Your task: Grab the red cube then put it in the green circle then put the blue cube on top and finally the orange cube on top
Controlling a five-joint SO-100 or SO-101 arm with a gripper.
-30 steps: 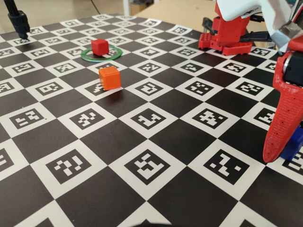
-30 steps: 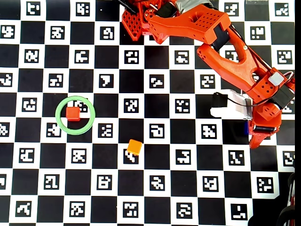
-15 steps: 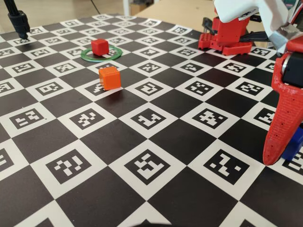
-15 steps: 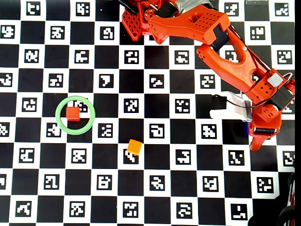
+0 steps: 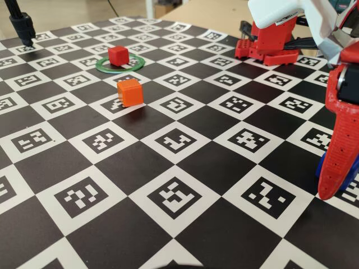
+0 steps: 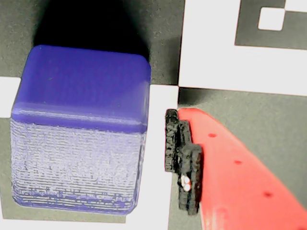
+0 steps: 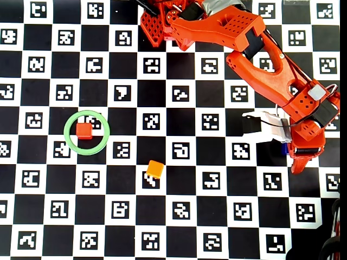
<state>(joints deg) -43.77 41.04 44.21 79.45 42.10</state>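
The red cube (image 5: 118,55) (image 7: 83,130) sits inside the green circle (image 5: 119,71) (image 7: 87,154) at the far left. Nearer, the orange cube (image 5: 129,92) (image 7: 155,169) stands alone on the board. The blue cube (image 6: 79,129) (image 5: 321,166) (image 7: 284,148) rests on the board at the right, mostly hidden behind my red finger in the fixed view. My gripper (image 5: 335,182) (image 7: 290,159) is down at it and open. In the wrist view one finger's black pad (image 6: 184,160) stands just right of the cube with a thin gap. The other finger is out of view.
The arm's red base (image 5: 266,47) (image 7: 157,24) stands at the board's far edge. A black post (image 5: 21,25) rises at the far left corner. The checkered marker board (image 5: 179,140) continues past the gripper on the right.
The gripper has shifted slightly right and lower beside the blue cube. The red and orange cubes have not moved.
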